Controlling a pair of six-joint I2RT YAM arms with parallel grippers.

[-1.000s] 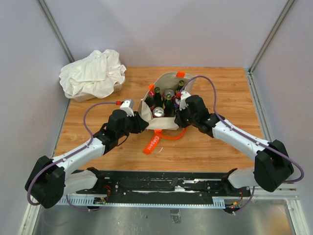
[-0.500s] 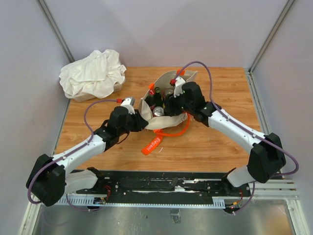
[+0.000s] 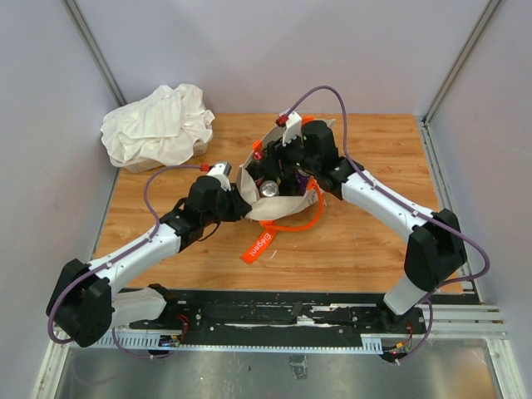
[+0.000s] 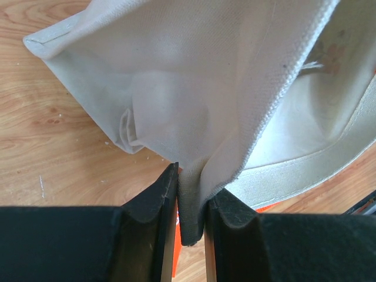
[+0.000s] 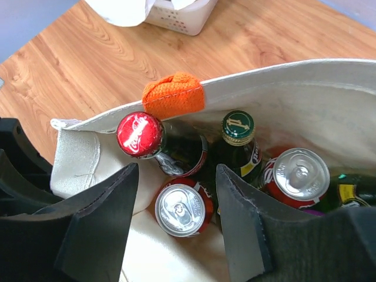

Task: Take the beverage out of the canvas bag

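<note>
The beige canvas bag [image 3: 283, 206] stands open in the middle of the table, with several drinks upright inside. My left gripper [image 3: 239, 202] is shut on the bag's near-left rim; the canvas fold [image 4: 191, 200] is pinched between its black pads. My right gripper [image 5: 176, 170] hangs open over the bag's mouth [image 3: 285, 174]. A red can with a silver top [image 5: 183, 208] sits below and between its fingers, untouched. Beside it stand a red-capped cola bottle [image 5: 140, 134], a green-capped bottle [image 5: 238, 127] and a second red can [image 5: 301, 174].
An orange handle [image 5: 173, 94] folds over the bag's far rim. The long orange strap [image 3: 303, 218] loops onto the table in front, its lettered end [image 3: 259, 246] towards me. A white cloth bundle [image 3: 158, 125] in a basket sits at the back left.
My right gripper has swung from the bag's right side to above its mouth and opened. The left gripper has kept its pinch on the rim, and the strap has shifted slightly.
</note>
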